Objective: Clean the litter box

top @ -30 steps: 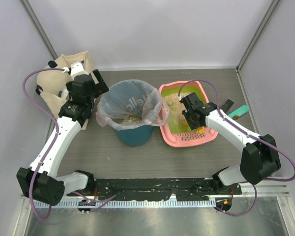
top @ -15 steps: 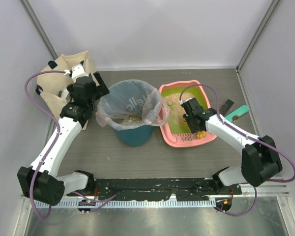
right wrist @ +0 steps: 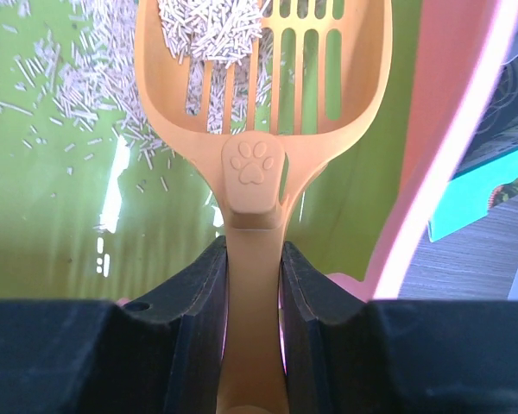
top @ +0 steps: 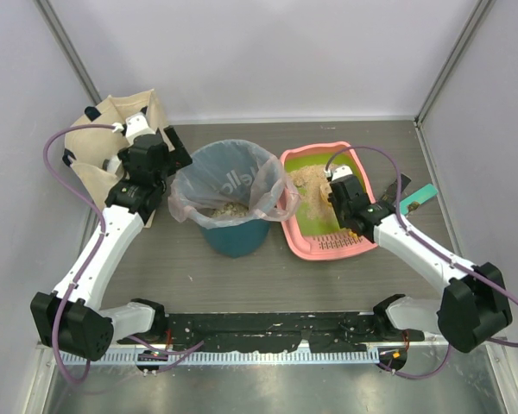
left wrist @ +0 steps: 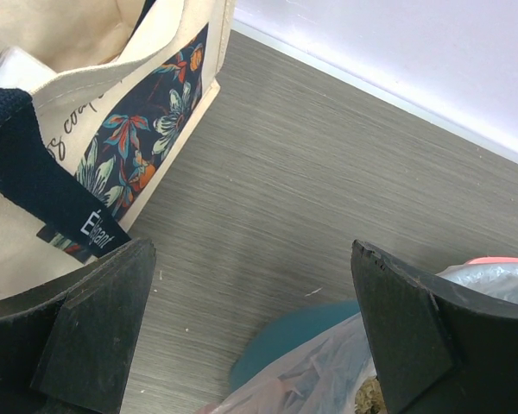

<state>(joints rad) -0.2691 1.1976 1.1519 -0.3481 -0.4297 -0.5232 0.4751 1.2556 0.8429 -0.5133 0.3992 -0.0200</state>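
Observation:
The litter box [top: 328, 252] is a pink tray with a green floor, right of centre on the table. Beige litter [top: 311, 185] is heaped along its left side. My right gripper [top: 344, 194] hovers over the tray's middle, shut on the handle of the orange slotted scoop [right wrist: 259, 78]. In the right wrist view the gripper [right wrist: 255, 259] clamps the handle from both sides. The scoop's bowl carries a small pile of pale pellets over the green floor [right wrist: 52, 190], and the pink wall [right wrist: 449, 172] rises on the right. My left gripper [top: 167, 148] stands open and empty left of the bin.
A teal bin [top: 233, 237] lined with a clear bag [top: 229, 172] holds some litter, just left of the tray. A cream tote bag [top: 95, 142] with a floral panel [left wrist: 147, 147] stands far left. A teal and black object [top: 414, 197] lies right of the tray.
My right arm has swung outward to the right and the wrist has turned; the orange scoop is still in the gripper. The left arm is still.

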